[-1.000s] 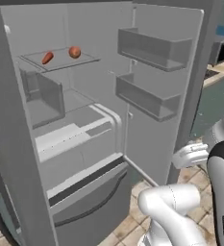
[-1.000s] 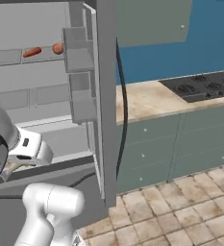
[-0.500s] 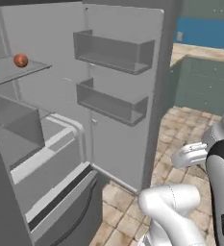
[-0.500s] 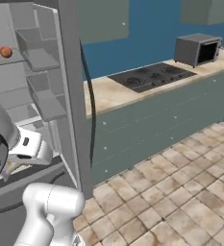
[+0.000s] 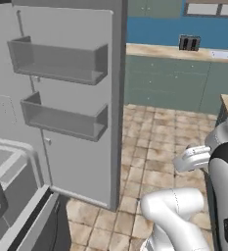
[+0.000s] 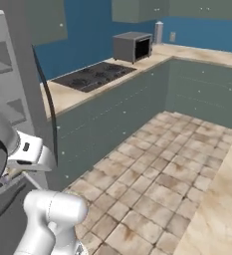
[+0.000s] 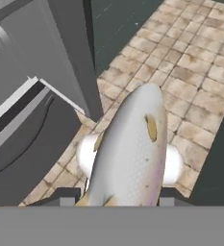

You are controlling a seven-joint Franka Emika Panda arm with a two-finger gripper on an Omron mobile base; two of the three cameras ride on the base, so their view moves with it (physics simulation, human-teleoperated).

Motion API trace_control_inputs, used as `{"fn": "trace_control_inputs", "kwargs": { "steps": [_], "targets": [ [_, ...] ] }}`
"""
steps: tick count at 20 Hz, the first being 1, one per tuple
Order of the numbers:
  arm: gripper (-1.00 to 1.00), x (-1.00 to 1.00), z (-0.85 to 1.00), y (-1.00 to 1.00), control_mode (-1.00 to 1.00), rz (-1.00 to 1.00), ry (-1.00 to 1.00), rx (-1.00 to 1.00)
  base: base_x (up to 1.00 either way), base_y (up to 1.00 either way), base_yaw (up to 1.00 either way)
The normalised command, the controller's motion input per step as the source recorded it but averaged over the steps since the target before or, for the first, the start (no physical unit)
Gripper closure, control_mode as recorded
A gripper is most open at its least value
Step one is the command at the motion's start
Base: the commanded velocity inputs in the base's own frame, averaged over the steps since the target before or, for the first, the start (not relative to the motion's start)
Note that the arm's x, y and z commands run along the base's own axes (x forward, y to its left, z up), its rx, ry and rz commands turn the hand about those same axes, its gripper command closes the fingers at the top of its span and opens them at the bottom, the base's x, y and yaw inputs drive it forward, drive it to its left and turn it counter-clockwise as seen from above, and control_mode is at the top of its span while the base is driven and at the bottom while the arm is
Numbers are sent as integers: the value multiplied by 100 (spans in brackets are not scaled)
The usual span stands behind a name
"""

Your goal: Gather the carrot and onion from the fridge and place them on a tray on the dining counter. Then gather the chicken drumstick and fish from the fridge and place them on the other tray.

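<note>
Fish (image 7: 132, 149): silver-grey body, held lengthwise between the fingers, which are clenched on its flanks, tail end nearest the camera. Fridge door (image 5: 66, 98): open, at 10 o'clock in the left base view, two bare door bins. Tiled floor (image 7: 200, 72) beneath. Step judged: carrying the fish from the fridge to a tray. Next: reach the dining table, lower and release.
</note>
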Motion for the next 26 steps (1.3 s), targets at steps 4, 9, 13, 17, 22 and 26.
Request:
{"fn": "trace_control_inputs", "kwargs": {
  "steps": [4, 9, 13, 17, 22, 26],
  "targets": [
    [100, 0, 0, 0, 100, 0, 0, 0, 0, -55, -52],
    [100, 0, 0, 0, 100, 0, 0, 0, 7, -55, -47],
    [100, 0, 0, 0, 100, 0, 0, 0, 35, -37, -33],
    [100, 0, 0, 0, 100, 0, 0, 0, 61, -1, -18],
    [100, 0, 0, 0, 100, 0, 0, 0, 66, 12, -18],
    [100, 0, 0, 0, 100, 0, 0, 0, 31, 47, -19]
  ]
}}
